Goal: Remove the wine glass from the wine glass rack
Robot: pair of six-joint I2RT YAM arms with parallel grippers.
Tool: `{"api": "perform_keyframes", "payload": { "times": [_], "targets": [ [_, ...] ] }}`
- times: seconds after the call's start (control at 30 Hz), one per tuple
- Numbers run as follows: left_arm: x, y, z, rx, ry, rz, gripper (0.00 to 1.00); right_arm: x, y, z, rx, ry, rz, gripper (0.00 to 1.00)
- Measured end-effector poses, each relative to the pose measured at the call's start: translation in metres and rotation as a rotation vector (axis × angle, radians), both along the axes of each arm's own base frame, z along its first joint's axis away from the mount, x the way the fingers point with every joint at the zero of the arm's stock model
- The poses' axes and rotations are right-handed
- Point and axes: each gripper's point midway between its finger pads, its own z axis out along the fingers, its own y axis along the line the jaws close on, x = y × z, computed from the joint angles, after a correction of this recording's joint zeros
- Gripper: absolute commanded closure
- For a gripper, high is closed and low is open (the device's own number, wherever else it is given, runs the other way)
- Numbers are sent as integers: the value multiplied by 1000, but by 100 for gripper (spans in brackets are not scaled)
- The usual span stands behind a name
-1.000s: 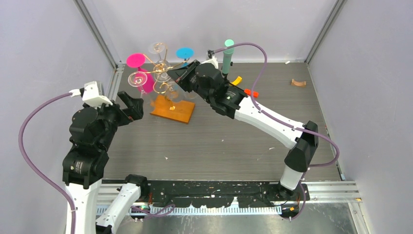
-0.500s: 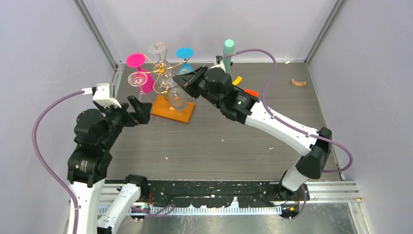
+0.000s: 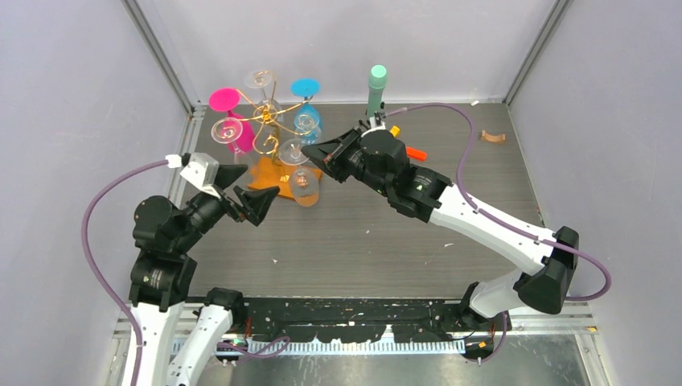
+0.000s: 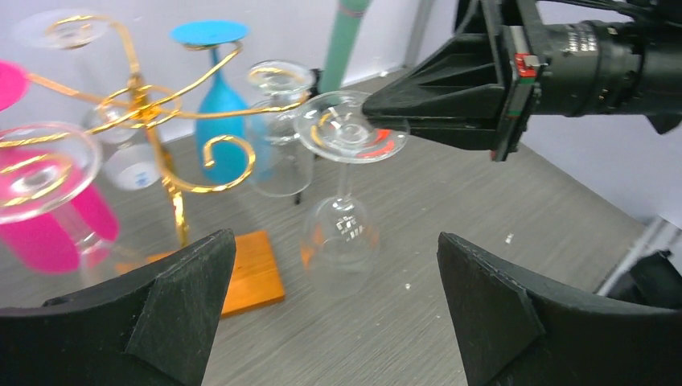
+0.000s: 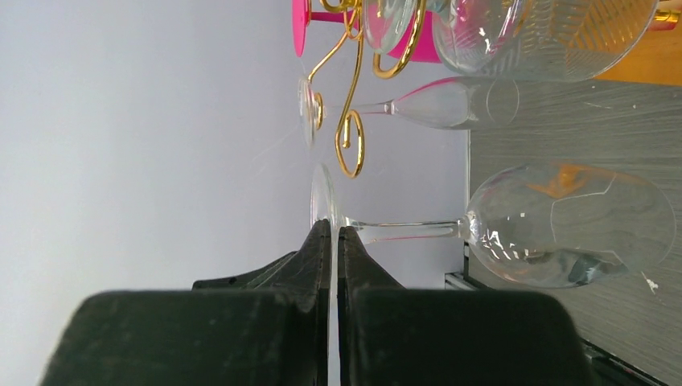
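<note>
Two arms, same build. The left arm (image 3: 153,277) and right arm (image 3: 482,227) both have glossy white link shells and rounded matte black joint housings. One purple cable each, left cable (image 3: 86,237) and right cable (image 3: 473,133), running to the wrist. White boxy camera module (image 3: 199,170) on the left wrist. Left pincer (image 4: 334,237): black wedge fingers (image 4: 173,301), grainy finish. Right pincer (image 5: 333,229): black tapered fingers, small red block (image 4: 527,64) on the side, ribbed black collar (image 4: 599,44) behind it. Small green light (image 3: 419,187) on the right forearm.
</note>
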Motion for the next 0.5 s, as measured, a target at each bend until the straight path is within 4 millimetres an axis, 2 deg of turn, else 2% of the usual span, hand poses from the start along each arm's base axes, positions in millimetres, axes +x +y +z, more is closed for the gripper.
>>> {"api": "perform_keyframes", "payload": {
  "times": [0.33,0.5],
  "targets": [
    [12,-49,-2,-93,-26,-305,9,-16,-16,11,46,2,16,100],
    [27,-65,2,-125,-28,-405,20,-23,-26,23,67,-15,15,100]
  ]
}}
